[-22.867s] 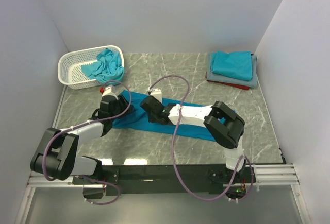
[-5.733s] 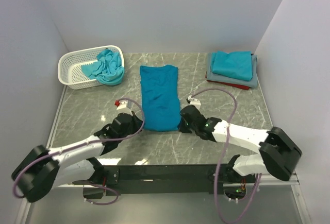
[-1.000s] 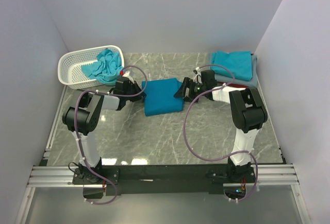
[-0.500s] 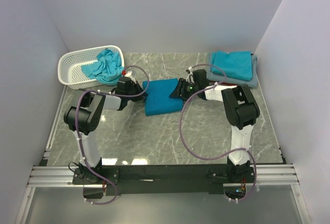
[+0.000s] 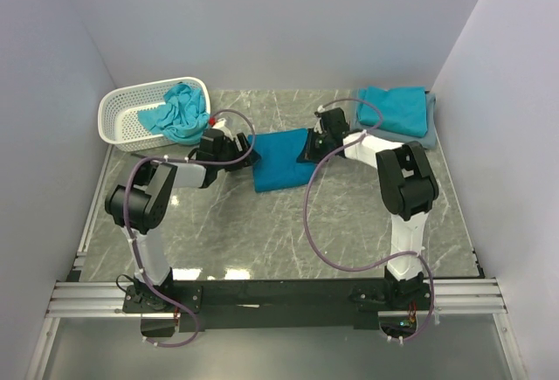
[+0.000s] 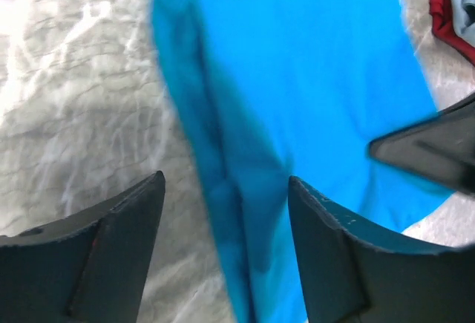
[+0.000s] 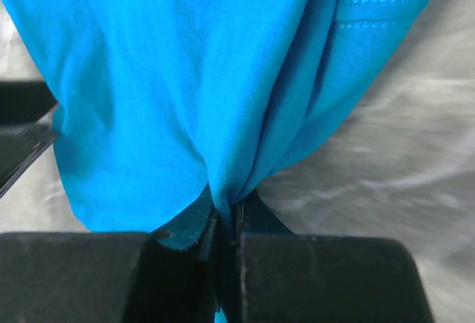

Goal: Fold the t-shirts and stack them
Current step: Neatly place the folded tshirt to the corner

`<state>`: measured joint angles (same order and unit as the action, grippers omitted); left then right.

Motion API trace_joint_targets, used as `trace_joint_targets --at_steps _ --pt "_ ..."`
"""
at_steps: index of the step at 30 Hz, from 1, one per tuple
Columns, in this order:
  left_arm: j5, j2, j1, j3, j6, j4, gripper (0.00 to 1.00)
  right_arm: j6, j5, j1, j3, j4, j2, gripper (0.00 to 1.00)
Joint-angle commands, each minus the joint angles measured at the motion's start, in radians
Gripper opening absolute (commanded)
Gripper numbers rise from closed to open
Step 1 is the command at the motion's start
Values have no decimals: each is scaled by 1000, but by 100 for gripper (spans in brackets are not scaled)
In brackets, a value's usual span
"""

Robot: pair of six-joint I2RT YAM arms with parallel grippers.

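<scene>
**Right gripper pinched the folded shirt's edge; left gripper stood open over the other side**

The folded teal-blue t-shirt [image 5: 279, 160] lay flat on the marble-patterned table [image 5: 262, 223], directly between the two grippers. The right gripper [image 7: 226, 215] was clenched on it. In its wrist view the jaws met on a gathered pinch of several cloth layers at the shirt's near edge, and the fabric fanned away ahead of the fingertips. The left gripper [image 6: 225, 182] was released. Its fingers [image 6: 111, 241] stood apart, straddling the thick folded edge on its own side without pressing it.

The stack of folded t-shirts [image 5: 397, 114] sat beyond the right gripper, on the side away from the left one. Its red bottom layer showed at the far right corner of the left wrist view. Crumpled turquoise t-shirts [image 5: 179, 111] filled the white lattice basket [image 5: 131, 118] behind the left gripper.

The shirt looked light, limp and thin, with nothing stiff to keep its folded shape. Judging from the bunching at the right jaws, a one-sided pull would likely drag the layers out of line or let the fold fall open. The marble looked smooth enough for the cloth to slide rather than catch. The safest hold seemed to be low on the doubled edges, taking every layer at once on both opposite sides. The left gripper would probably need to close on the thick fold already between its fingers.
</scene>
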<state>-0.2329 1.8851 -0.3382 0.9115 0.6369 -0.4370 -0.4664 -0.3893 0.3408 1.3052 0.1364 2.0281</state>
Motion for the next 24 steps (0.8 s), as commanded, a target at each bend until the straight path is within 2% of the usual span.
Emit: trace_joint_targets --at_steps 1,6,14,19,24 --pt "26 -56 4 -26 -26 47 74 115 200 3 147 194 -80 0" --pt "20 -81 19 -45 -28 40 76 213 439 0 311 370 -62 0" --pt "-11 -55 67 -60 -25 18 76 330 662 -19 702 623 84 0" --pt "-17 -46 88 -60 -28 15 76 403 719 -46 929 721 182 0" --pt "-14 -32 96 -57 -29 17 76 492 728 -88 1029 707 204 0"
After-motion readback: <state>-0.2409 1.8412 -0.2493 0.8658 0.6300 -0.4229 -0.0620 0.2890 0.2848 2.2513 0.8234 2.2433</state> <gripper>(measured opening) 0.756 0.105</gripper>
